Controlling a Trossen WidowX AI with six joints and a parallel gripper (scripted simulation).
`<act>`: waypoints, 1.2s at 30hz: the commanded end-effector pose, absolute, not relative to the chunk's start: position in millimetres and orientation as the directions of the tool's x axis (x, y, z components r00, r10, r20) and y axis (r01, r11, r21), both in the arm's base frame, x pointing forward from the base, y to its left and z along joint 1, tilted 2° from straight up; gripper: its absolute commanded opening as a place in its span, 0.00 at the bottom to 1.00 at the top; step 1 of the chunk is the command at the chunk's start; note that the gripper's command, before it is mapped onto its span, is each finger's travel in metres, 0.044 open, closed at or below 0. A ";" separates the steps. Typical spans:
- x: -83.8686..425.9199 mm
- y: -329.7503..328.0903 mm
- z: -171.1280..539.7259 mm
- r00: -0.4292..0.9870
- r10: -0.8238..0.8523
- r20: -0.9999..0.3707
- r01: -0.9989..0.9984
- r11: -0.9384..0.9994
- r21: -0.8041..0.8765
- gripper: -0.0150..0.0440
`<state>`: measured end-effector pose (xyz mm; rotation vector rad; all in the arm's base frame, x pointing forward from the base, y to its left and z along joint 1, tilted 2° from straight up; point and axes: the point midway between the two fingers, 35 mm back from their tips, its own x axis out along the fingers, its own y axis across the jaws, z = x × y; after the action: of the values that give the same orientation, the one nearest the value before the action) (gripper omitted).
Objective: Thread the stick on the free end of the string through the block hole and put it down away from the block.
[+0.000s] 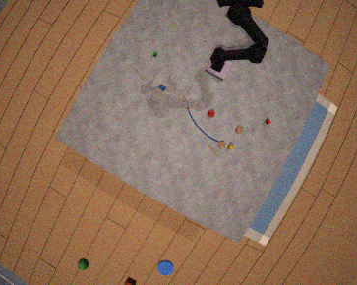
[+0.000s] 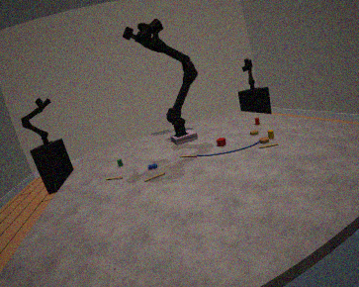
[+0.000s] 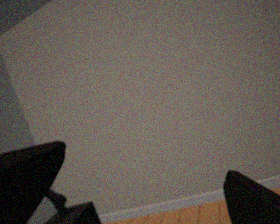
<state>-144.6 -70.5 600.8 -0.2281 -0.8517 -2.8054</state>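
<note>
My gripper is open and empty, raised high above the table; the top edge cuts it off in the top view. The stick on the string lies on the table. The blue string curves from it to the round wooden button. A red block stands beside the string's curve, and the string runs outside it. It looks like the block with the hole, but the hole is too small to make out.
Loose sticks lie around. A blue piece, a green piece, a wooden disc, a small red piece and a yellow piece stand apart.
</note>
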 end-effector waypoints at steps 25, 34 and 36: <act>24.8 -276.8 541.7 -0.410 -0.884 0.226 0.849 -0.460 -0.259 1.00; 150.1 -299.5 471.6 -0.008 -0.999 0.054 0.790 -0.039 -0.612 1.00; 172.4 -296.1 457.0 0.063 -0.998 0.016 0.756 0.038 -0.654 1.00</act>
<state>134.6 -301.0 480.9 -0.5316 0.4421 -1.5993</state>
